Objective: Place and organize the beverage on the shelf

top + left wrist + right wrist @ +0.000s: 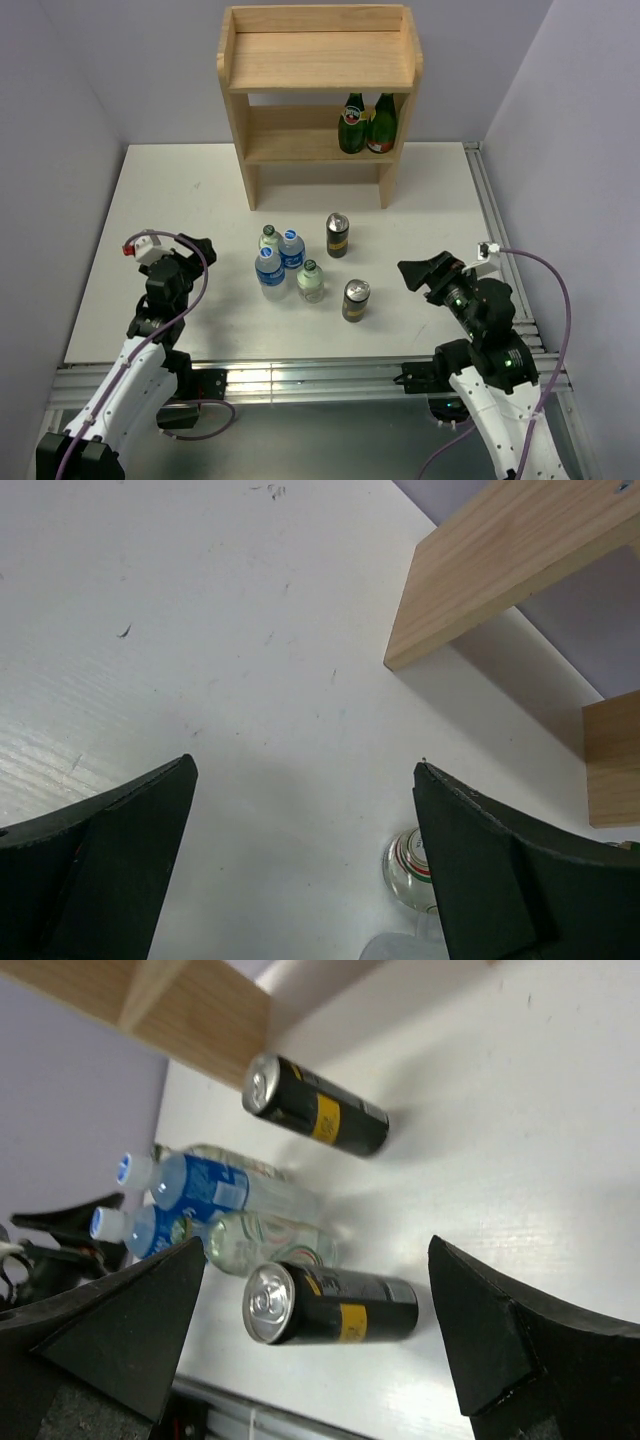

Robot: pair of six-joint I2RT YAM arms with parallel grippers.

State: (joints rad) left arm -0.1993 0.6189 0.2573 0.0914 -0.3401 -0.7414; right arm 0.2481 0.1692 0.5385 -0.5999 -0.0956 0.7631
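Six drinks stand on the white table in front of the wooden shelf [317,60]: a far dark can [338,235], a near dark can [356,300], two blue-labelled water bottles [291,249] [269,269], and two green-capped clear bottles [310,281] [268,238]. My left gripper [200,248] is open and empty, left of the cluster; its wrist view shows one clear bottle [403,868] by the right finger. My right gripper [415,272] is open and empty, right of the near can [330,1305]; the far can [315,1107] and bottles [215,1185] show beyond.
Two dark green glass bottles with red labels [352,125] [382,123] stand at the right of the shelf's lower tier. The shelf's top board is bare. A metal rail [300,375] runs along the table's near edge and right side. Grey walls enclose the space.
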